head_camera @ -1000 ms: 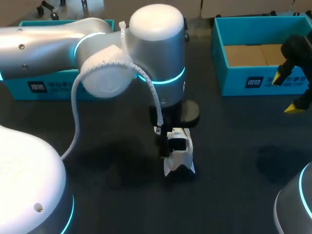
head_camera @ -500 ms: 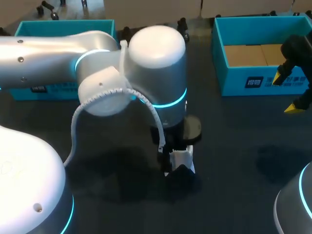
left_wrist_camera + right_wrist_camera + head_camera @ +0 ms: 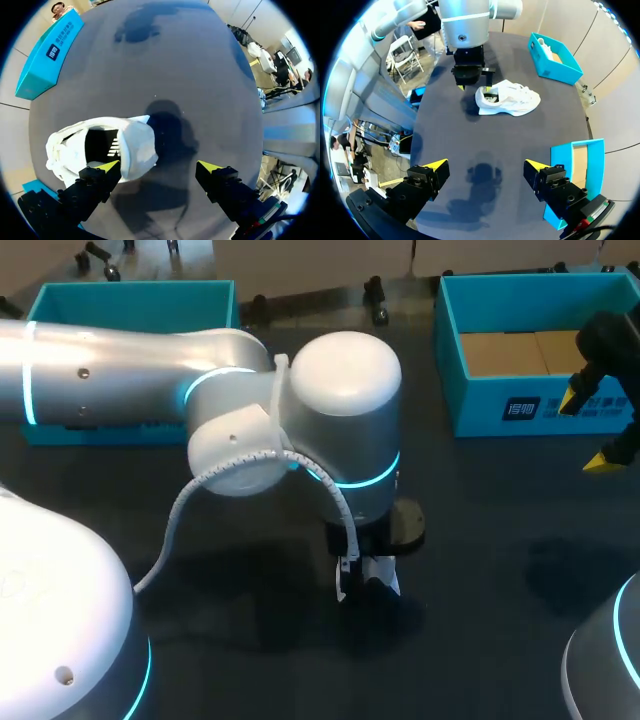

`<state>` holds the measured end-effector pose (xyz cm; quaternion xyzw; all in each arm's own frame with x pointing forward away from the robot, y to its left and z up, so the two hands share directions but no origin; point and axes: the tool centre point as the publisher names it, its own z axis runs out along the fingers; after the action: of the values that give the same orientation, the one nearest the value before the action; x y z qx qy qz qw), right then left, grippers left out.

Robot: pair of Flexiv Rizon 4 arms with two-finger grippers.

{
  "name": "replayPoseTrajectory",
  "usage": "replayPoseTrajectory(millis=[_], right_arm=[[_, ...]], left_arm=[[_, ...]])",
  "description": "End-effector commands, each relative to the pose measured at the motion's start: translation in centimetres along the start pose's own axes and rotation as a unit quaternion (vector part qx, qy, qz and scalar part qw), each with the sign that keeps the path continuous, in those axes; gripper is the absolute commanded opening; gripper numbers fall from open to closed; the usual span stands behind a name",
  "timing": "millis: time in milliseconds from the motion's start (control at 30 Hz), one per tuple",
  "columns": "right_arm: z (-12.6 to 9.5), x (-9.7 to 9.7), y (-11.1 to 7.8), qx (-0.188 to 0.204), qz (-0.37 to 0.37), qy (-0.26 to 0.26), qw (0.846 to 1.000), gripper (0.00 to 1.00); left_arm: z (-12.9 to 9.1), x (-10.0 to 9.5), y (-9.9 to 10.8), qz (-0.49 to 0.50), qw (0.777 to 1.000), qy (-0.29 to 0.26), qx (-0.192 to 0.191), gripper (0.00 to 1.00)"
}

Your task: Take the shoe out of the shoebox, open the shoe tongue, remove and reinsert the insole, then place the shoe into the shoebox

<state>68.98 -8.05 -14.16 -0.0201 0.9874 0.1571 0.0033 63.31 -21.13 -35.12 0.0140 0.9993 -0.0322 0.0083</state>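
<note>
**Item 1.** White lace-up sneaker (image 3: 135, 150), lying on the dark grey table top (image 3: 500, 570) near its middle, outside both boxes. Its dark opening faces the left wrist camera.

**Item 2.** Left gripper (image 3: 159, 167), hanging directly over the sneaker. The fingers are spread wide and grasp nothing. One yellow tip is at the rim of the sneaker's opening (whether it touches cannot be told), and the other is over bare table beside the sneaker.

**Item 3.** Right gripper (image 3: 486, 165), well apart from the sneaker, by the table's right side. The fingers are spread wide and hold nothing.

**Item 4.** Teal open shoebox with brown cardboard floor (image 3: 455, 360), at the far right, just beside the right gripper.

**Item 5.** Second teal box (image 3: 130, 300), at the far left, partly hidden behind the left arm.
</note>
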Motion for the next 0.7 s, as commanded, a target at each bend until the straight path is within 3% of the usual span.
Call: replayPoseTrajectory(millis=[33, 700], right_arm=[[0.1, -0.1, 0.0, 0.001, 0.000, 0.001, 1.000, 1.00], [0.1, -0.1, 0.0, 0.001, 0.000, 0.001, 1.000, 1.00]], left_arm=[[0.7, 0.2, -1.5, 0.000, 1.000, -0.004, -0.013, 1.00], [3.7, -0.4, -1.7, 0.009, 0.999, -0.010, -0.050, 1.00]])
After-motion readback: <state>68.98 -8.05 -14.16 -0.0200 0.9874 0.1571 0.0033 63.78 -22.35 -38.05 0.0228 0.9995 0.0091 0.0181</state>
